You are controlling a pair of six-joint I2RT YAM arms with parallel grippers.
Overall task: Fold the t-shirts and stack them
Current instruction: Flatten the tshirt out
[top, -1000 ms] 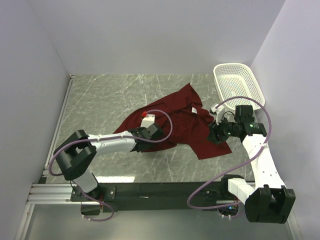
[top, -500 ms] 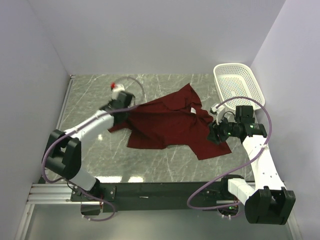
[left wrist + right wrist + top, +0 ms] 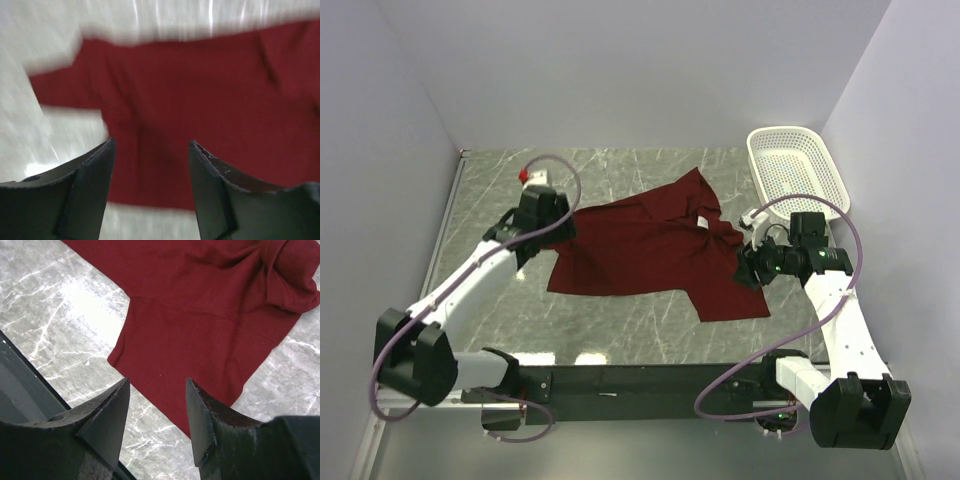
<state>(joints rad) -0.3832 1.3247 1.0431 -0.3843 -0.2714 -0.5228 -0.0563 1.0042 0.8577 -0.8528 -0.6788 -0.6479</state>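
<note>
Lying spread, one maroon t-shirt (image 3: 640,255); left pincer (image 3: 152,145), right pincer (image 3: 157,382) both agape, empty.

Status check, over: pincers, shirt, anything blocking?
Left pincer open, empty, above left side of red t-shirt. Right pincer open, empty, above its right side. T-shirt spread out, not folded. Basket far right, apart; nothing blocking.
</note>
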